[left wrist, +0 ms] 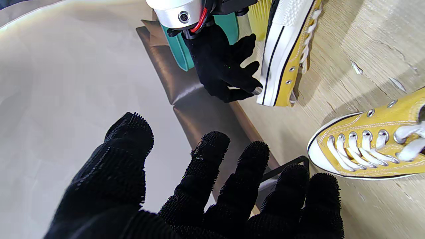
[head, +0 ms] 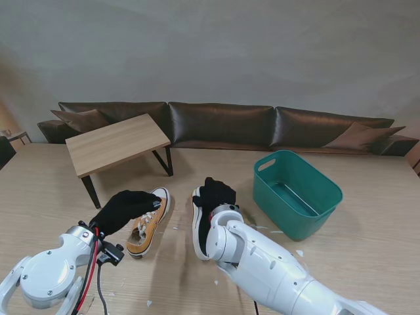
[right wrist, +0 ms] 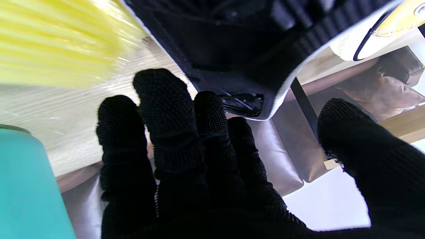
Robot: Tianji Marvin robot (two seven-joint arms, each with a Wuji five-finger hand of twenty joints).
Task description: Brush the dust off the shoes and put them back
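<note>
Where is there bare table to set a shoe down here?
Bare wood lies left of the left hand, nearer me than the small table, and right of the green basket. The middle is crowded: the left shoe, the right shoe on its side, and the right hand.

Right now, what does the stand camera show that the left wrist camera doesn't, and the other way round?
Only the stand view shows the whole layout: the small wooden bench and the full green basket to my right of the shoes. Only the left wrist view shows yellow brush bristles beside the tipped shoe, and the left hand with fingers spread, holding nothing. Both show the flat shoe, the shoe tipped on its side, and the right hand at that shoe's sole; whether it grips is unclear.
</note>
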